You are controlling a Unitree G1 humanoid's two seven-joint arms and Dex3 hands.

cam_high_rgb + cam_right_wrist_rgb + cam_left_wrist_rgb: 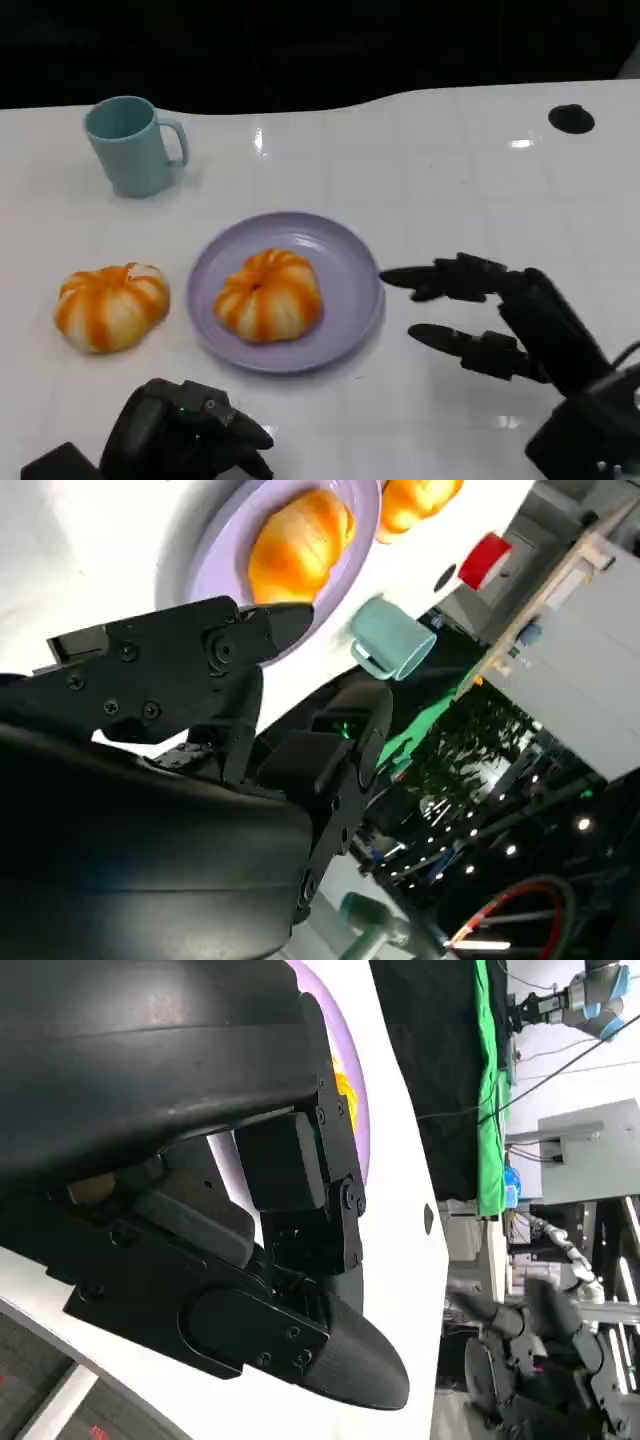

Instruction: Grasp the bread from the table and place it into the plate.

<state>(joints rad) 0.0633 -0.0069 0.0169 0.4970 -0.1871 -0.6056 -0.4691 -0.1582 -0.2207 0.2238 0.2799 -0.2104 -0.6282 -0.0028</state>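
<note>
Right hand: black, fingers spread and pointing toward the plate, holding nothing, hovering just beside the plate's right rim above the tabletop. Left hand: black, at the near edge in front of the plate, fingers curled inward with nothing in them. Bread: one round, pumpkin-shaped bun, glossy orange with pale cream stripes running from a dimple at the top, lobed around its edge; it lies in the plate, slightly left of centre, apart from both hands. Plate: shallow, round, lavender, resting flat on the white tabletop between the two hands; it contains the bread alone. Second bun: same shape and colouring, lying on the bare tabletop just left of the plate, not touching it. Mug: pale teal, upright, handle turned to the right, standing behind the second bun toward the far edge; its contents cannot be told. Black round mark: on the tabletop at the far right.
</note>
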